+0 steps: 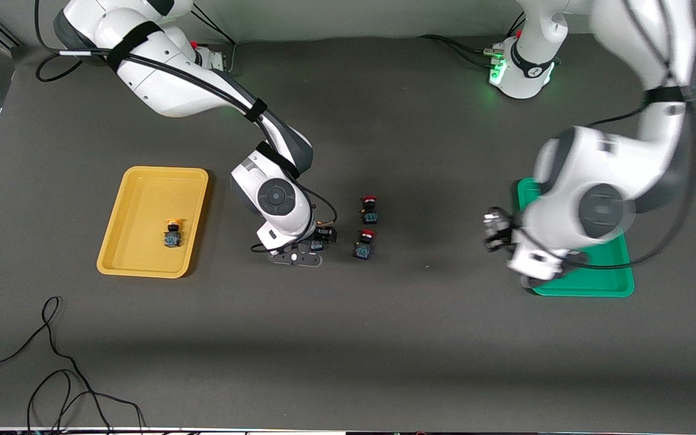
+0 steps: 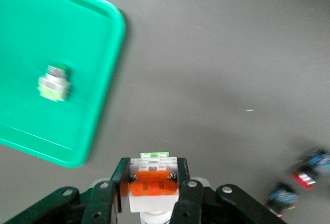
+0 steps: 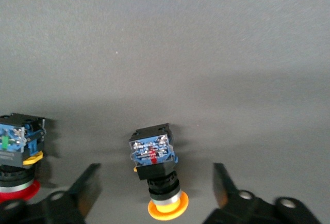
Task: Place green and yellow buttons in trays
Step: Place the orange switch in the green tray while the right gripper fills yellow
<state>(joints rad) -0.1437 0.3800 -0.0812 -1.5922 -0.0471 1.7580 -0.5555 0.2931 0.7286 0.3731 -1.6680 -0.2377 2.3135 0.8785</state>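
Note:
My right gripper (image 3: 155, 182) is open, low over the mat in the middle of the table (image 1: 310, 249). A yellow button (image 3: 154, 162) lies on its side between the wide-apart fingers, touching neither, with its blue-black body visible (image 1: 318, 244). Another yellow button (image 1: 172, 233) lies in the yellow tray (image 1: 142, 260). My left gripper (image 2: 152, 171) is shut on a white button with an orange part and a green tip (image 2: 153, 185). It hangs over the mat just beside the green tray (image 2: 31, 22), as seen in the front view (image 1: 496, 232). A green-and-white button (image 2: 54, 82) rests in that green tray (image 1: 589, 284).
Two red-capped black buttons (image 1: 370, 208) (image 1: 365, 244) lie on the mat between the trays, close to my right gripper. One of them (image 3: 18, 154) shows beside my right gripper's finger. Loose black cables (image 1: 52, 374) lie near the table's front corner at the right arm's end.

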